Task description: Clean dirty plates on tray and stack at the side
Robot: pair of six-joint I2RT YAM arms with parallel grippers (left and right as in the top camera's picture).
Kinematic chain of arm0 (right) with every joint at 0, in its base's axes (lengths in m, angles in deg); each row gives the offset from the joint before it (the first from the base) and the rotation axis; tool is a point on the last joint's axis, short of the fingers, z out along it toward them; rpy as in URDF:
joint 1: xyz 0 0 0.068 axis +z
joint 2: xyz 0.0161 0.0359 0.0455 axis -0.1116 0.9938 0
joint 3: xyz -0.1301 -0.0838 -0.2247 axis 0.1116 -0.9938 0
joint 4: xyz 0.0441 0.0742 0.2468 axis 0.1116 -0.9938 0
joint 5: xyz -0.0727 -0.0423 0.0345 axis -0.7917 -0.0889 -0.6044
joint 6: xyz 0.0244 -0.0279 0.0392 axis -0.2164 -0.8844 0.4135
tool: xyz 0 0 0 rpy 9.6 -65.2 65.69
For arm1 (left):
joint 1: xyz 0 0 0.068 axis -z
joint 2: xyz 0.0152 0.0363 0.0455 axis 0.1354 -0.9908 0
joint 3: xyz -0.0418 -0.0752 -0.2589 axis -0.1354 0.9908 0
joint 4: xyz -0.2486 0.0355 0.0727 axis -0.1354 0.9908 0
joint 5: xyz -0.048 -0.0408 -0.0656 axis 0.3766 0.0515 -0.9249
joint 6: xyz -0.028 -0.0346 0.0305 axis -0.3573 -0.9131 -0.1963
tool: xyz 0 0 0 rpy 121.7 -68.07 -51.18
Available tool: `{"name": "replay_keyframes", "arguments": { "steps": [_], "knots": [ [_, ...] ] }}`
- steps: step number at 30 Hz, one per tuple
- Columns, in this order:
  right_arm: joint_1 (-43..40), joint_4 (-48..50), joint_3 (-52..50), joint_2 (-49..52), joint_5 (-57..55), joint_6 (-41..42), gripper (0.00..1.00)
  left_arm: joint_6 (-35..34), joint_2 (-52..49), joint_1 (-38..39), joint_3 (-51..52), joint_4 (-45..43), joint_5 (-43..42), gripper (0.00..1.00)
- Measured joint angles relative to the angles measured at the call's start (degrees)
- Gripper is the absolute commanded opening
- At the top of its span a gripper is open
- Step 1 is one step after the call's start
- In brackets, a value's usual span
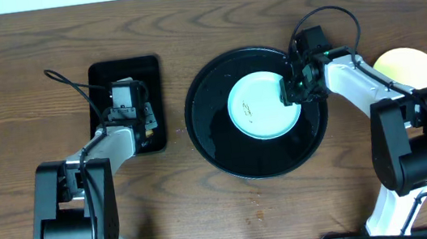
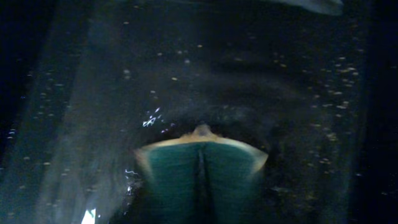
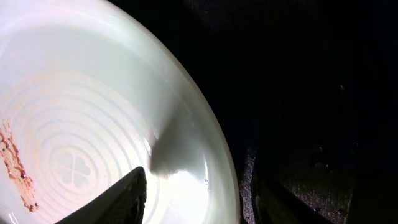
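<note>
Mint-blue plate is being carried on the round black tray, lying flat a little right of the tray's centre. In the right wrist view a brown-red smear is being shown on the plate's ringed inner face. It lies left of a four-leaf clover motif pressed into the middle, the only marking that can be made out.

The plate's right edge is being straddled by the right gripper. One dark finger is being held over the inner face, where its shadow is being cast. The other is being kept outside the rim above the tray. The jaws are being held apart, with nothing pinched.

Right arm is being bent at the elbow, its forearm angled inward across the tray's rim and its wrist tipped down.

Yellow plate is being partly covered by that arm. It lies on the wood-grain tabletop, just right of the tray.

Across the table, the left arm is being reached forward. The left gripper is being lowered into the rectangular black tray. A green sponge with a yellow edge is being seen close under the left wrist camera. The fingers are lost in the dark, so whether the sponge is being gripped cannot be told.
</note>
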Motion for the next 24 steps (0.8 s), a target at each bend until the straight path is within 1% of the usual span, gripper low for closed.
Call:
{"name": "replay_keyframes", "arguments": {
  "steps": [1,2,3,4,8,9,10,11,12,13,14,15,16,17,18,21,23,24],
  "knots": [
    [0.0,0.02,0.0,0.0,0.0,0.0,0.54,0.07,0.0,0.0,0.0,0.0,0.26,0.25],
    [0.0,0.04,0.0,0.0,0.0,0.0,0.53,0.07,-0.02,0.0,0.0,-0.02,0.44,0.42],
    [0.0,0.04,0.0,0.0,0.0,0.0,0.54,0.02,-0.04,0.0,0.0,-0.11,0.61,0.67],
    [0.0,0.04,0.0,0.0,0.0,0.0,0.54,0.17,-0.11,-0.02,0.0,-0.33,0.85,0.77],
    [0.0,0.09,0.0,0.0,0.0,0.0,0.55,-0.11,-0.33,-0.39,0.0,-1.33,1.64,0.77],
    [0.0,0.11,0.0,0.0,0.0,0.0,0.55,-0.13,-0.33,-0.44,0.0,-1.18,1.7,0.75],
    [0.0,0.17,0.0,0.0,0.02,0.0,0.56,-0.15,-0.33,-0.42,-0.02,-0.68,1.75,0.69],
    [0.0,0.22,0.0,0.0,0.02,0.0,0.56,-0.2,-0.31,-0.42,-0.35,0.35,1.75,0.56],
    [0.0,0.24,0.0,0.0,0.02,0.0,0.56,-0.22,-0.24,-0.42,-0.68,1.66,1.7,0.36],
    [0.0,0.28,0.0,0.0,0.07,-0.02,0.57,-0.5,-0.11,-0.39,-1.16,3.67,1.68,0.3],
    [0.0,0.33,0.0,0.0,0.04,-0.02,0.57,-0.7,-0.02,-0.39,-1.42,4.72,1.79,0.29],
    [0.0,0.39,0.0,0.0,0.07,-0.02,0.57,-0.42,0.17,-0.42,-1.57,5.97,1.95,0.35],
    [0.0,0.42,0.0,0.0,0.04,-0.02,0.57,-0.39,0.26,-0.42,-1.57,6.32,2.01,0.58],
    [0.0,0.42,0.0,0.0,0.02,-0.02,0.57,-0.44,0.28,-0.42,-1.57,6.36,2.19,0.75],
    [0.0,0.44,0.0,0.0,0.04,-0.02,0.57,-0.37,0.28,-0.42,-1.62,6.34,2.38,0.78],
    [0.0,0.46,0.0,0.0,0.04,-0.02,0.57,-0.61,0.5,-0.59,-1.62,6.36,2.62,0.8],
    [0.0,0.46,0.0,0.0,0.04,-0.02,0.58,-0.85,0.55,-0.63,-1.64,6.84,2.78,0.8],
    [0.0,0.46,0.0,0.0,0.04,-0.02,0.59,-1.03,0.57,-0.63,-1.81,7.41,2.75,0.77]
  ]
}}
